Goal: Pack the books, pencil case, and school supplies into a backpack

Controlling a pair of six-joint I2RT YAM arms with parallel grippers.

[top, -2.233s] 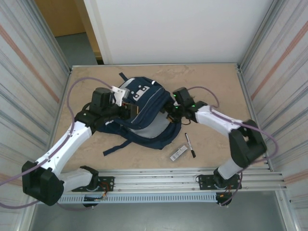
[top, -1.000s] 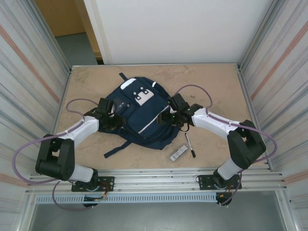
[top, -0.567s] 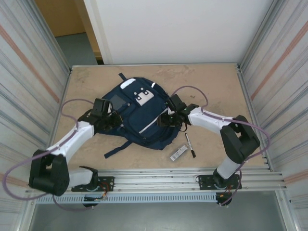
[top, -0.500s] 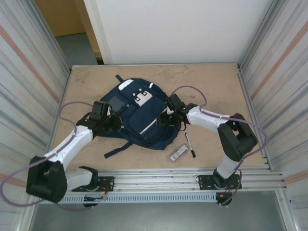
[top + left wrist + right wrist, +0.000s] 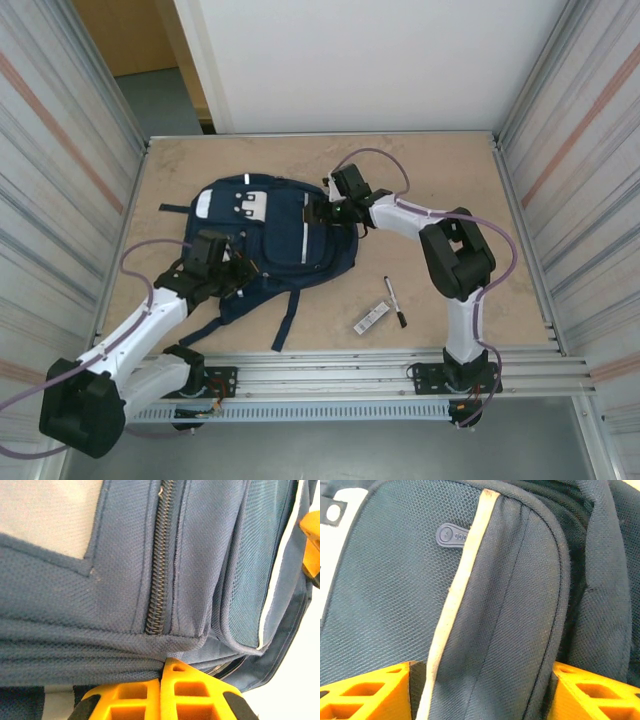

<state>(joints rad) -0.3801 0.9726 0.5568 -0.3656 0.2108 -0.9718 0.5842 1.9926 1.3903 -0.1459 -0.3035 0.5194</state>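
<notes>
Navy backpack (image 5: 270, 235) has swung round, its top now toward the left of the table (image 5: 450, 180). Left gripper (image 5: 163, 670) is clenched on a fabric seam; right gripper (image 5: 481, 675) straddles a fold, clamped or not I cannot tell. Pen (image 5: 394, 301) and bar (image 5: 371, 318) lie unpacked nearby, so probably repositioning

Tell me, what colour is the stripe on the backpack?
The stripe is pale cream, on the navy backpack. The right wrist view shows it best.
</notes>
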